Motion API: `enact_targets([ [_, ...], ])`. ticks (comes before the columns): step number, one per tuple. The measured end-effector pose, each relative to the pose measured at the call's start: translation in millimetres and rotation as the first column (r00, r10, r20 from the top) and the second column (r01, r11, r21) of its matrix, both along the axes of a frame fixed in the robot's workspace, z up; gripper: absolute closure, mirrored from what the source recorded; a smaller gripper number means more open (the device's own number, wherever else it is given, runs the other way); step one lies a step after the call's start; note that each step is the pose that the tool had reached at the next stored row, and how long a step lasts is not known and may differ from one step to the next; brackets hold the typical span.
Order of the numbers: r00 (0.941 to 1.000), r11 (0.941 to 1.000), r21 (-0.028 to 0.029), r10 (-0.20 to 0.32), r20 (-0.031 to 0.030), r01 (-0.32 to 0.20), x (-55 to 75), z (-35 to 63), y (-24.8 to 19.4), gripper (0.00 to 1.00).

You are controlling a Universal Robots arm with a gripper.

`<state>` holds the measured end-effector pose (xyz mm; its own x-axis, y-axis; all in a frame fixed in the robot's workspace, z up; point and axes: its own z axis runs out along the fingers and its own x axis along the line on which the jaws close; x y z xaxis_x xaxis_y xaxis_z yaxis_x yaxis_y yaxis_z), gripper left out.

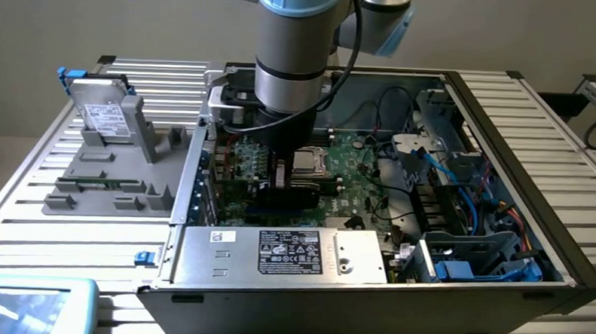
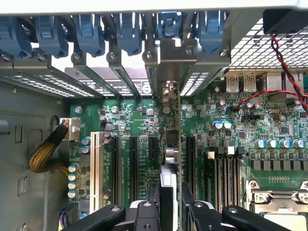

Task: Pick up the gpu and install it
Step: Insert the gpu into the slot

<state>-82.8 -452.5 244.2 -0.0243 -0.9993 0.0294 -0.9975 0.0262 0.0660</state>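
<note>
The gripper (image 2: 171,211) is clamping the thin green-and-black gpu card (image 2: 172,159) edge-on above the green motherboard (image 2: 231,144), lining up over a slot; seating appears unfinished.

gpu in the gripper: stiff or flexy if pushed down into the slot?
The gpu, seen edge-on between the gripper fingers, looks like a thin rigid board: probably stiff along its plane, likely to flex or tilt sideways. Exposed components suggest it is fragile.

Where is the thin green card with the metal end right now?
The thin green gpu card stands on edge between the gripper fingers, over the green motherboard's black slots, inside the open computer case.
</note>
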Motion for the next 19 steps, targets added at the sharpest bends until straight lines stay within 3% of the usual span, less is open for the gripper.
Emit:
enact_targets([
  [19,1.0000,1.0000,0.0001,0.001,-0.0033,-0.001,0.0,-0.1,-0.4,0.72],
])
